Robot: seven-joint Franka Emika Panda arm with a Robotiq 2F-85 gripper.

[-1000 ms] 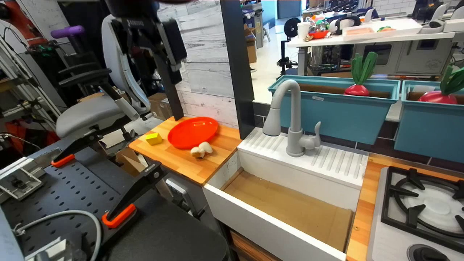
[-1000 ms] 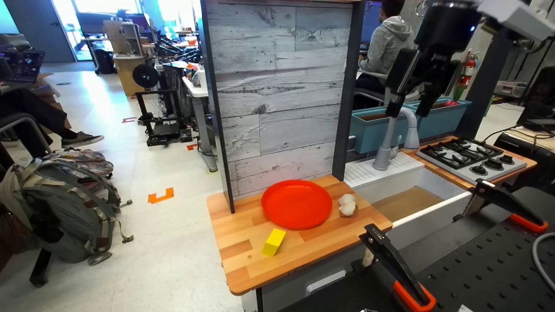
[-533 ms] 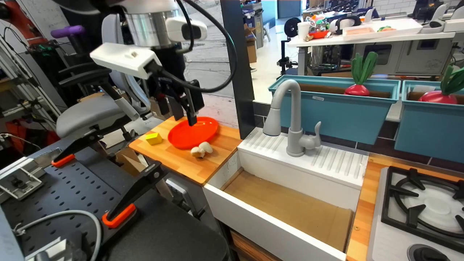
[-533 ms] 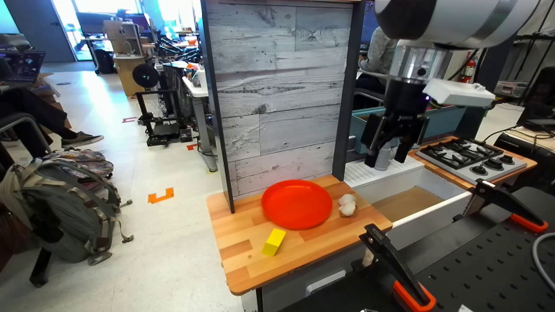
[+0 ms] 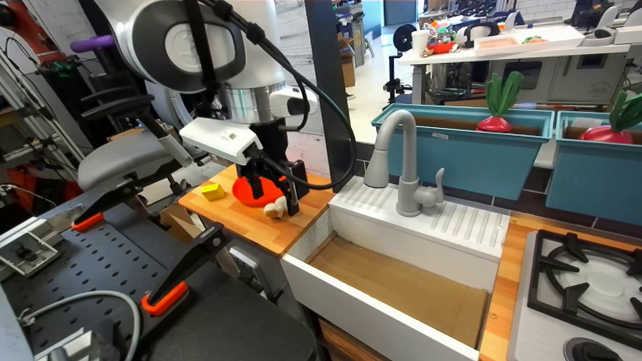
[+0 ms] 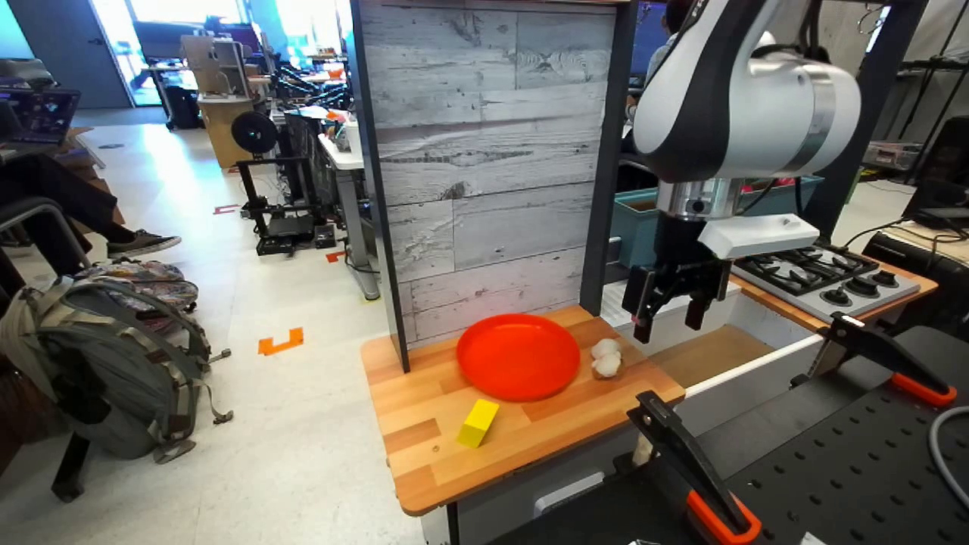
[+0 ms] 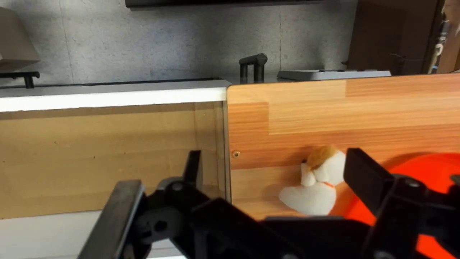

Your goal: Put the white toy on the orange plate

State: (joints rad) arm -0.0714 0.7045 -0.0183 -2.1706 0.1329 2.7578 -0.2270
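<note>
The white toy [image 5: 272,209] lies on the wooden board beside the orange plate [image 5: 244,192], off the plate. In the wrist view the toy [image 7: 312,198] is a small white dog shape with a brown patch, and part of the plate [image 7: 427,167] shows at the right. Both also show in an exterior view, the toy [image 6: 606,359] right of the plate [image 6: 518,356]. My gripper [image 5: 275,199] is open and empty, above the board; it also shows in an exterior view [image 6: 668,327]. In the wrist view the toy appears between the fingers, nearer the right finger [image 7: 366,176].
A yellow block [image 5: 212,191] lies on the wooden board [image 6: 575,428] near the plate. The sink [image 5: 381,313] with a tall grey faucet [image 5: 409,150] adjoins the board. A grey-white wood panel [image 6: 492,151] stands behind the plate. A black clamp [image 6: 685,446] stands at the front.
The arm has come down from high up; the gripper is now much lower and closer to the toy. It stays open. The toy, plate and yellow block have not moved.
</note>
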